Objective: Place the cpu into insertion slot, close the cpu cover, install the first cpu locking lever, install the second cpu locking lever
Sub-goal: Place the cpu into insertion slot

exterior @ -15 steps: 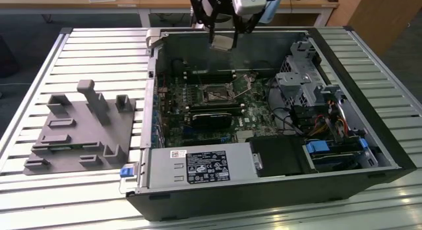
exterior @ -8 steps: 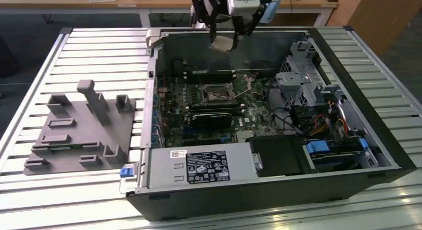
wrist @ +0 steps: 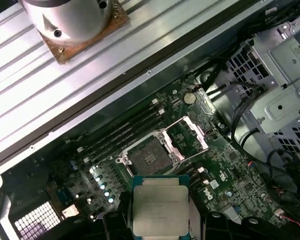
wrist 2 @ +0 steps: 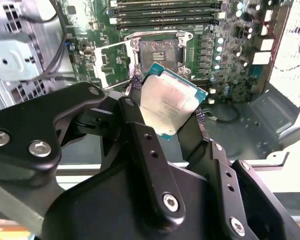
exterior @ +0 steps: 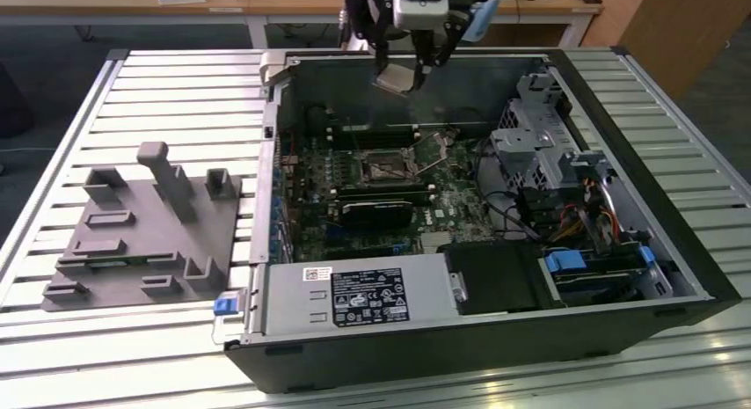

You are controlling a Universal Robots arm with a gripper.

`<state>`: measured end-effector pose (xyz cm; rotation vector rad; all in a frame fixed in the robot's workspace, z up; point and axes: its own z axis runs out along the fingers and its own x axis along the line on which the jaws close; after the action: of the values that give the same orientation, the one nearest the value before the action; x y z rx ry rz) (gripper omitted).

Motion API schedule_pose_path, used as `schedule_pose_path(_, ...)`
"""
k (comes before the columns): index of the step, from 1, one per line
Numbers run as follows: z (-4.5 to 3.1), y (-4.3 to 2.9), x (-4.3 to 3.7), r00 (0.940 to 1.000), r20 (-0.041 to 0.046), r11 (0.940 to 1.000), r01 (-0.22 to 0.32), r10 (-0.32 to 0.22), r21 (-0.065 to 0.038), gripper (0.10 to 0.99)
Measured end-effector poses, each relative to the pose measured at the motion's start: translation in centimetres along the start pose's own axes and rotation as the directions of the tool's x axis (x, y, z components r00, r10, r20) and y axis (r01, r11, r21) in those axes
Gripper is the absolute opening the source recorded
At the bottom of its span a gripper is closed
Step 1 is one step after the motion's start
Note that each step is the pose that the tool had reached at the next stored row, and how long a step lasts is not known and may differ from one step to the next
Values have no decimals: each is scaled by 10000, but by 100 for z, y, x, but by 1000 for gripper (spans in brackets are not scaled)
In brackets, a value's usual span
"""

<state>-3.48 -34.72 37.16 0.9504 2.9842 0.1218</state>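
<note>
Gripper (exterior: 403, 73) closed on cpu (wrist 2: 170, 105), fingers pinching two opposite edges, silver top tilted. Cpu held in air over open case (exterior: 610, 101), near case's far wall in exterior view, well above motherboard (exterior: 441, 211). Insertion slot (wrist: 149, 157) bare, mid-board, beside memory slots (wrist 2: 165, 12). Cpu cover (wrist: 196, 133) swung up, standing open at slot's edge. Case lies on slatted worktop (exterior: 176, 83); grey fixture (exterior: 141, 233) near worktop's edge at exterior view's left.

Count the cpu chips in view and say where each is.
1. The cpu is clamped in the gripper, held clear above the motherboard. The insertion slot lies empty, its cpu cover swung open.
</note>
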Motion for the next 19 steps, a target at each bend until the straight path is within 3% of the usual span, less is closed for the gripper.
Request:
schedule_pose_path(5, 23, -2, 0, 9962, 66, 9963, -864, 864, -16, 537)
schedule_pose_path(9, 45, -4, -1, 9874, 119, 9875, -1576, 1576, -35, 537)
schedule_pose_path(13, 69, -6, -1, 9735, 170, 9736, -2280, 2281, -58, 537)
schedule_pose_path(19, 103, -8, -2, 9431, 243, 9434, -3314, 3316, -98, 537)
